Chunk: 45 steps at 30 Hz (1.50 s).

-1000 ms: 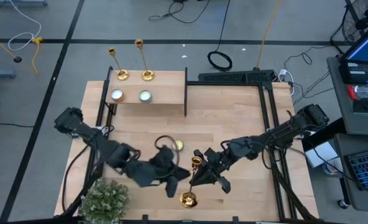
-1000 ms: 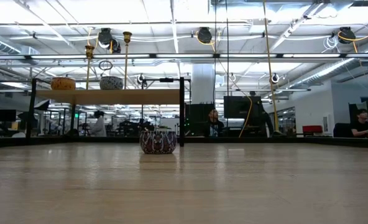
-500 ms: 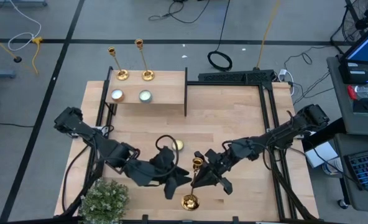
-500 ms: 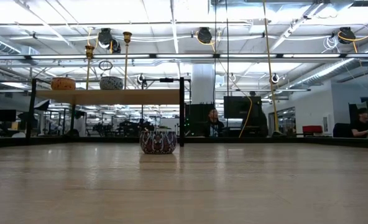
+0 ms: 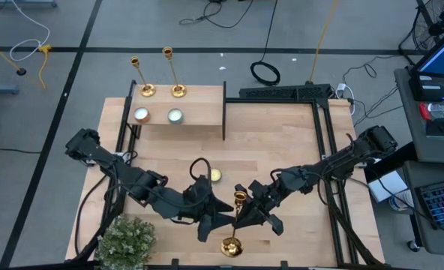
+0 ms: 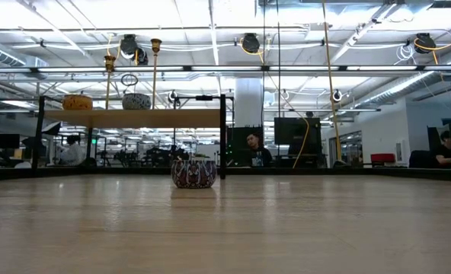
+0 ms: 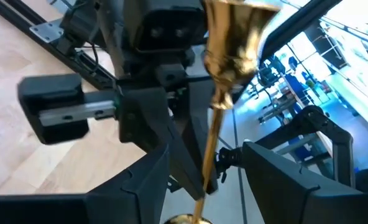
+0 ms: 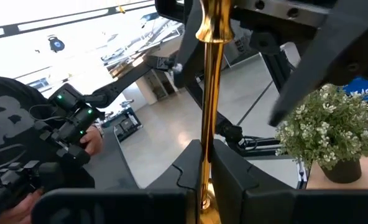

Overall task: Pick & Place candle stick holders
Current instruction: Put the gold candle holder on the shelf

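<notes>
One gold candlestick (image 5: 235, 221) is near the table's near edge, its cup (image 5: 241, 197) up and its round base (image 5: 229, 245) down. My right gripper (image 5: 247, 216) is shut on its stem. My left gripper (image 5: 219, 217) is open, with one finger on either side of the stem (image 7: 212, 143), apart from it. Two more gold candlesticks (image 5: 141, 76) (image 5: 173, 73) stand on their bases on the raised shelf (image 5: 199, 105) at the far left. They also show in the low view (image 6: 109, 76) (image 6: 155, 68). My right gripper pinches the candlestick's thin stem (image 8: 206, 146) between its two fingers (image 8: 185, 167), in the part between cup and base. The fingers come level from the table's right side and lie across the stem. The candlestick is about upright, cup up. I cannot tell whether its base touches the table.
Two tealights (image 5: 141, 115) (image 5: 175, 115) sit on the shelf, and a yellow one (image 5: 216, 175) is on the table behind my left arm. A potted plant (image 5: 127, 240) stands at the near left corner. A black frame (image 5: 323, 142) runs along the right side.
My left gripper has opened and risen a little beside the candlestick, so that its open fingers now stand either side of the stem. My right gripper has kept hold of the stem.
</notes>
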{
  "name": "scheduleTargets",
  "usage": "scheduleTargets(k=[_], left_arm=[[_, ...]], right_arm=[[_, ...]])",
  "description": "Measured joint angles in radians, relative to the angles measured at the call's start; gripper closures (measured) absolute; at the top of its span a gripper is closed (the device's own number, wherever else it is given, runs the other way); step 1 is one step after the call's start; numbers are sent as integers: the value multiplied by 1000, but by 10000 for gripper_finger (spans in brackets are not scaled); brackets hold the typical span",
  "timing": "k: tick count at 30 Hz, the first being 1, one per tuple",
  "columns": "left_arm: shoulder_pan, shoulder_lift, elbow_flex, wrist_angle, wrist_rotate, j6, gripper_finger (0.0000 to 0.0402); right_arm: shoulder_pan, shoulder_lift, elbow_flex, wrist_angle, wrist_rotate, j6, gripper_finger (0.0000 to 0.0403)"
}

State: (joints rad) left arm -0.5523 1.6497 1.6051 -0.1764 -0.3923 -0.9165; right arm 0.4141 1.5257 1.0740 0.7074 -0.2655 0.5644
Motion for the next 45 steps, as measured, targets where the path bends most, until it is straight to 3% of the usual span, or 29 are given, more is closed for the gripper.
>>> scheduleTargets(k=[22, 26, 34, 41, 45], left_arm=[[50, 43, 1, 52, 88, -32, 194], [48, 43, 1, 53, 80, -30, 235], [46, 43, 1, 53, 103, -13, 380], [47, 43, 1, 81, 102, -4, 373], [47, 43, 1, 103, 117, 3, 386]], right_arm=[[0, 0, -1, -6, -1, 2, 385], [0, -1, -1, -1, -1, 10, 385], [-1, -1, -1, -4, 2, 23, 385], [-1, -1, -1, 12, 2, 74, 383], [-7, -1, -1, 50, 0, 131, 360]])
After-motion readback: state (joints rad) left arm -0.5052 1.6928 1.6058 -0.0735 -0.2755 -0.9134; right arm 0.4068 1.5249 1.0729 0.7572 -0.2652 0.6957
